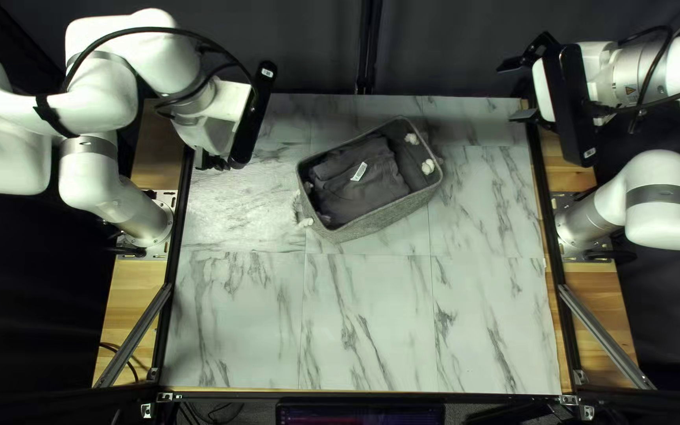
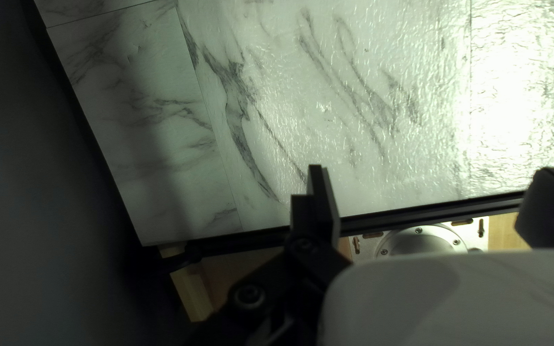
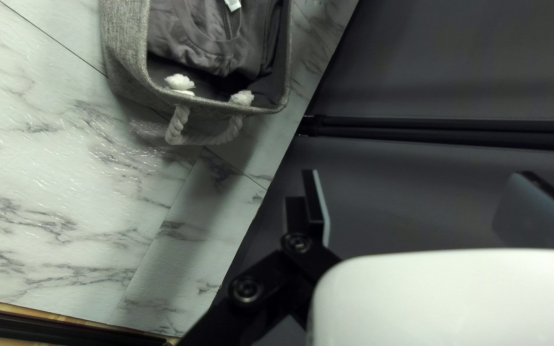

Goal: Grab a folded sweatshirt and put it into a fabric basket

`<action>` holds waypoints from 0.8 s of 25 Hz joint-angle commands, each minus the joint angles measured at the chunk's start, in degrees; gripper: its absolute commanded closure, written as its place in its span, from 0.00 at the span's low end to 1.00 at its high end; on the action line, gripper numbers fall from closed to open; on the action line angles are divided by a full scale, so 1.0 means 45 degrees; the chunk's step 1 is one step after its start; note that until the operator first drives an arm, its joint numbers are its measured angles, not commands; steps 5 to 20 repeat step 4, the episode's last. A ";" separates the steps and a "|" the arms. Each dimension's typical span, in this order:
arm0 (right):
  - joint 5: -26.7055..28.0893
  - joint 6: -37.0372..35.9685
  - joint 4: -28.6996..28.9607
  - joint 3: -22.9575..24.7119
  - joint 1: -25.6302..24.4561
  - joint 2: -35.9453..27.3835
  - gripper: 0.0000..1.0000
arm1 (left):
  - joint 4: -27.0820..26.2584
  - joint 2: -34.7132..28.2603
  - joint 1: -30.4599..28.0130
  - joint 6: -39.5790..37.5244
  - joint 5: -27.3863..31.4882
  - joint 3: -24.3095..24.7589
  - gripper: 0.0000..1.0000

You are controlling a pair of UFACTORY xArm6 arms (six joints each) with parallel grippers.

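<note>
The dark grey folded sweatshirt point(image 1: 356, 197), with a white tag, lies inside the grey fabric basket point(image 1: 375, 223). My left gripper point(image 1: 212, 163) is raised to the left of the basket, partly hidden by its wrist. Off to the right, beyond the basket's far right corner, my right gripper point(image 1: 522, 89) is held up with fingers spread. The left wrist view shows my left gripper point(image 2: 431, 172) open, nothing between its fingers. Seen from the right wrist, the basket point(image 3: 125, 57) and sweatshirt point(image 3: 190, 46) are ahead and to one side of my open, empty right gripper point(image 3: 416, 174).
White rope handles point(image 1: 428, 166) hang at the basket's ends. Marble-patterned tabletop point(image 1: 371, 315) extends around the basket. Dark frame rails point(image 1: 169, 291) run along the table's sides, and a dark curtain point(image 1: 293, 47) hangs behind its far edge.
</note>
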 commanded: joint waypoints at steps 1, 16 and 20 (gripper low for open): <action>0.0000 0.0000 0.0000 0.0000 0.0000 0.0000 0.00 | 0.0000 0.0000 0.0000 0.0000 0.0000 0.0000 0.00; 0.0000 0.0000 0.0000 0.0000 0.0000 0.0000 0.00 | 0.0000 0.0000 0.0000 0.0000 0.0000 0.0000 0.00; 0.0000 0.0000 0.0000 0.0000 0.0000 0.0000 0.00 | 0.0000 0.0000 0.0000 0.0000 0.0000 0.0000 0.00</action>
